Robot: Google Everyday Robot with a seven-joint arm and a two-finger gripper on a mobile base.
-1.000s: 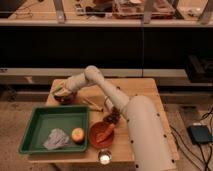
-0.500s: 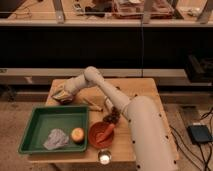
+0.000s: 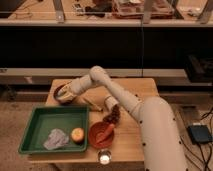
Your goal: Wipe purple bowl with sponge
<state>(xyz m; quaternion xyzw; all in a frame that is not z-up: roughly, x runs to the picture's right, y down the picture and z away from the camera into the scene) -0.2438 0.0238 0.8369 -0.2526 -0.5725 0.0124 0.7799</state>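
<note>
The purple bowl (image 3: 61, 96) is small, round and dull maroon, and stands at the table's far left corner. My gripper (image 3: 66, 92) reaches down into or just over it from the right, and the arm covers the bowl's right side. A pale yellowish patch, likely the sponge (image 3: 62, 93), shows at the gripper's tip inside the bowl. I cannot see how it is held.
A green tray (image 3: 35, 125) at the front left holds a grey cloth (image 3: 55, 139) and an orange fruit (image 3: 77, 134). An orange-red bowl (image 3: 96, 135) stands right of it. A white cup (image 3: 110, 104), a dark cluster (image 3: 114, 116) and a small white object (image 3: 104, 159) lie nearby.
The gripper end has shifted only slightly at the purple bowl. Everything else on the table stays put.
</note>
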